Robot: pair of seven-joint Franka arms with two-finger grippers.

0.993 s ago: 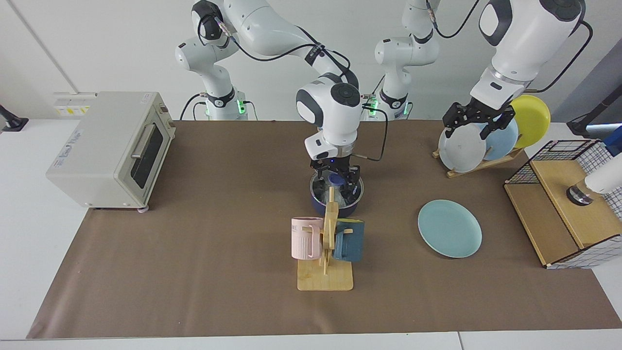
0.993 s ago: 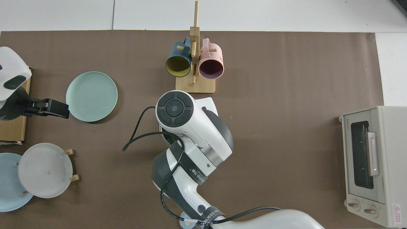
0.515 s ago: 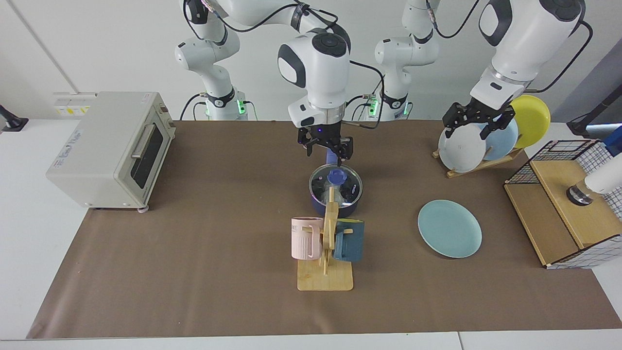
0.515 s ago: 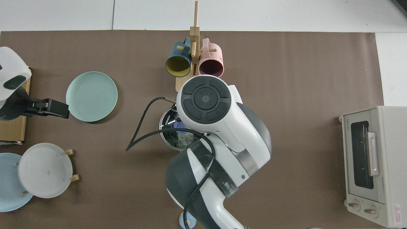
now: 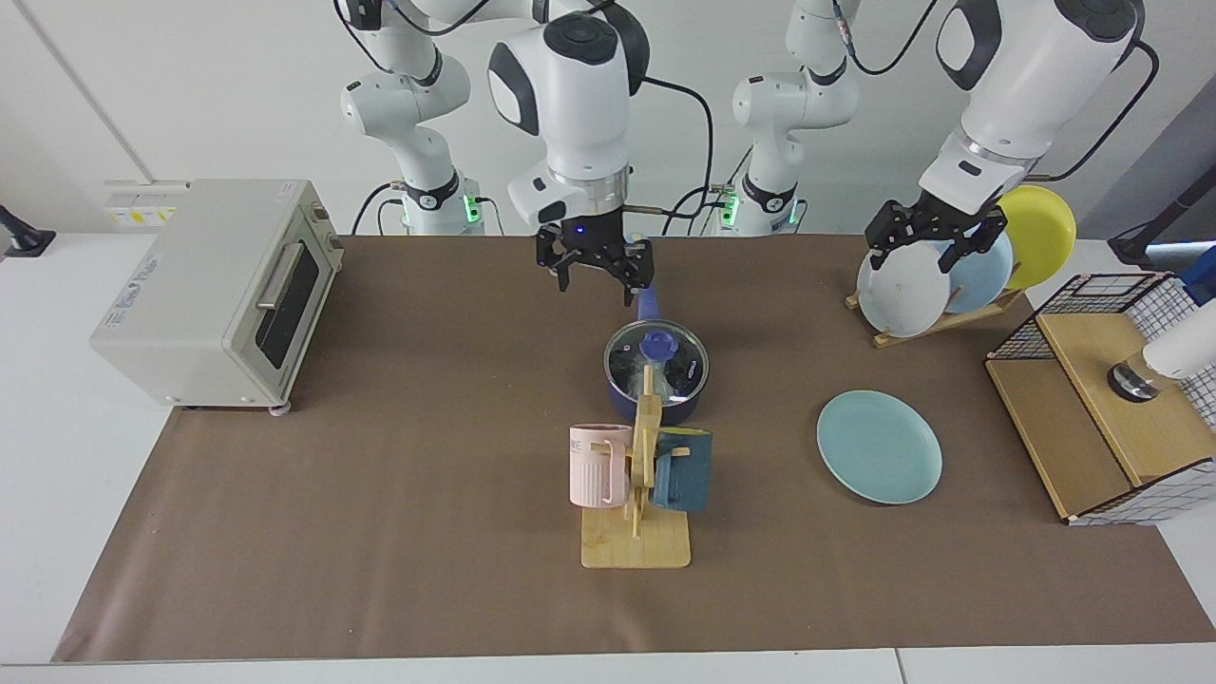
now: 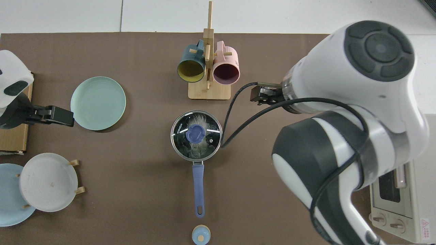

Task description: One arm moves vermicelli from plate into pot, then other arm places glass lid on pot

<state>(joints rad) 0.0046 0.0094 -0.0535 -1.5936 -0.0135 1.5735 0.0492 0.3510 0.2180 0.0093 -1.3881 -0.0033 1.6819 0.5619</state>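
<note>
glass lid [image 6: 196, 135] is sitting on the pot [image 5: 655, 404] | vermicelli [image 6: 199, 147] is lying inside under the glass | right gripper [image 5: 596, 269] is hovering above and to the toaster oven side of the pot, fingers spread, holding nothing | plate [image 5: 879, 446] is lying bare, well apart from the pot | left gripper [image 5: 934, 237] is waiting beyond that plate, fingers apart, holding nothing

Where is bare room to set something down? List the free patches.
Free: brown mat between toaster oven and mug rack; the strip along the mat's edge nearest the facing camera. Crowded: around pot, teal plate, plate rack under left gripper, and the wire basket.
</note>
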